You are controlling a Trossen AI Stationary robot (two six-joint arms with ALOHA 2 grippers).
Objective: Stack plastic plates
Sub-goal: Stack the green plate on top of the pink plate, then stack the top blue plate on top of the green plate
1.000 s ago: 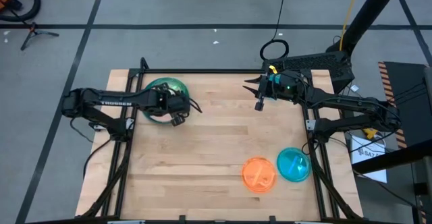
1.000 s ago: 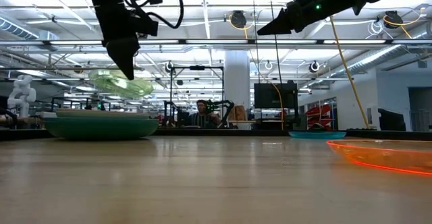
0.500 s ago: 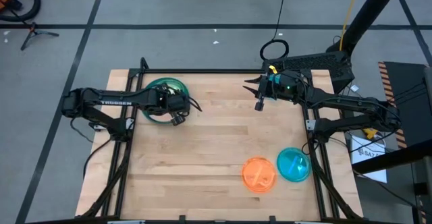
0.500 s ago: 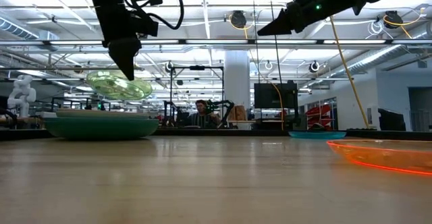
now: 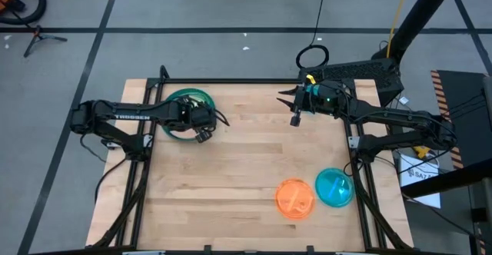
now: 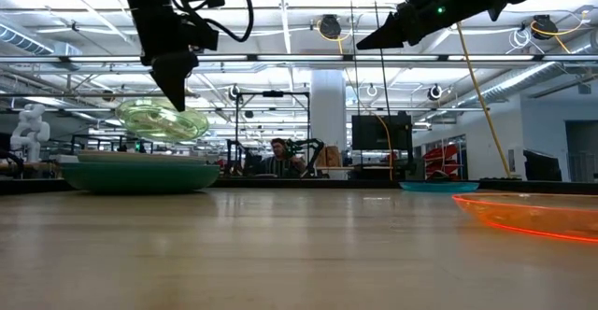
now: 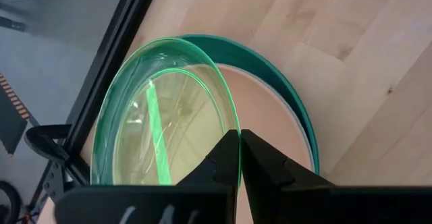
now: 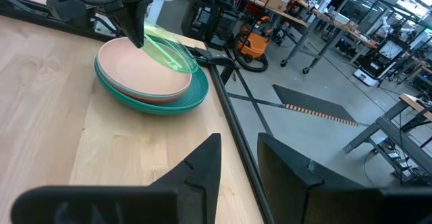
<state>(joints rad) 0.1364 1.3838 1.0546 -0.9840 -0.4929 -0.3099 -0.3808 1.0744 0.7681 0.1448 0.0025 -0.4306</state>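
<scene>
A wooden table (image 5: 231, 155) seen from above, with two dark robot arms. At the far left, the left gripper (image 7: 240, 158) is clenched on the rim of a translucent lime plate (image 7: 165, 116), holding it tilted just above a stack (image 8: 152, 82) of larger opaque plates; the lime plate is not yet resting on the stack. The stack's top plate is pink (image 8: 142, 65), with a red-orange edge beneath it and a teal plate (image 8: 182, 99) at the bottom.

At the near right, an orange plate (image 5: 295, 198) and a blue plate (image 5: 334, 187) lie flat on the table, touching or slightly overlapping. The right gripper (image 8: 236, 150) hangs in the air over the far right of the table, its fingers apart and holding nothing.

The plates look thin, light and stiff, with smooth glossy surfaces that are probably slippery. The raised rim seems the only practical place to pinch one. A plate held by one edge will likely sag or tilt, so lowering it gently and level over the stack's centre should keep it from sliding off.
</scene>
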